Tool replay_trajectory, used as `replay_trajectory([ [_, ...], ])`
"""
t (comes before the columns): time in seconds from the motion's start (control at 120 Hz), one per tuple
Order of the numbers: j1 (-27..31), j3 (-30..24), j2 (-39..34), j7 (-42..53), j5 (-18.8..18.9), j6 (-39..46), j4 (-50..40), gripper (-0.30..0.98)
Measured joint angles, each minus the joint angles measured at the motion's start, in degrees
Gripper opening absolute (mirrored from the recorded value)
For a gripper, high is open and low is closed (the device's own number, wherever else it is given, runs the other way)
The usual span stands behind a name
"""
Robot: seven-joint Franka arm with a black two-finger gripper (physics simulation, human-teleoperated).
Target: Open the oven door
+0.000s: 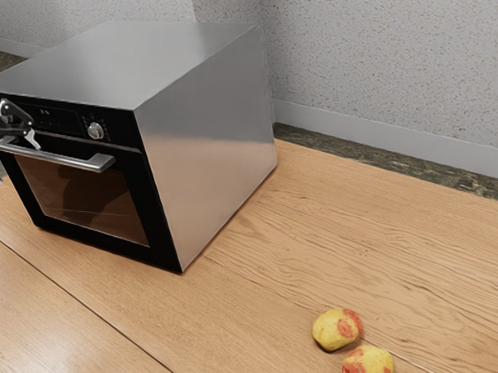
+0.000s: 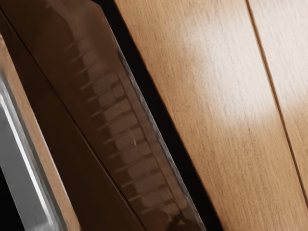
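Exterior view: the black two-finger gripper (image 1: 20,164) is spread wide, clamping nothing, at the 9 o'clock end of the silver bar handle (image 1: 67,160). The closed black-framed glass oven door (image 1: 89,201) lies toward the handle's 6 o'clock. Caution: pulling unclamped may cause slip-off.

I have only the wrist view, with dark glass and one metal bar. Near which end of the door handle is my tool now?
Observer: The tool is near the handle's end toward the exterior view's left.
Operator: Is some loose object standing on the table?
Observer: Yes, two yellow-red fruits, one here and one here, on the table beyond the oven's plain side.
Operator: And the door, is it already open?
Observer: No, the door looks shut, flush with the front.
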Motion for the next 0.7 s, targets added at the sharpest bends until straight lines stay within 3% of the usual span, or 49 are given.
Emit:
replay_trajectory([
  [0.317, 3.44, -0.43, -0.06, -1.00, -0.23, -2.18, -1.86, 0.69],
  [0.45, 10.17, -1.46, -0.29, -1.40, -0.84, -2.11, -7.23, 0.68],
  [0.542, 23.25, -4.28, -0.65, -1.53, -3.50, -0.88, -15.96, 0.57],
  [0.583, 31.69, -5.66, -0.80, -1.39, -6.03, -0.35, -19.78, 0.60],
  [0.65, 52.53, -9.26, -0.76, -0.97, -12.91, 0.08, -26.79, 0.63],
  [0.7, 64.23, -16.81, -0.08, -0.65, -20.36, -0.05, -25.88, 0.65],
])
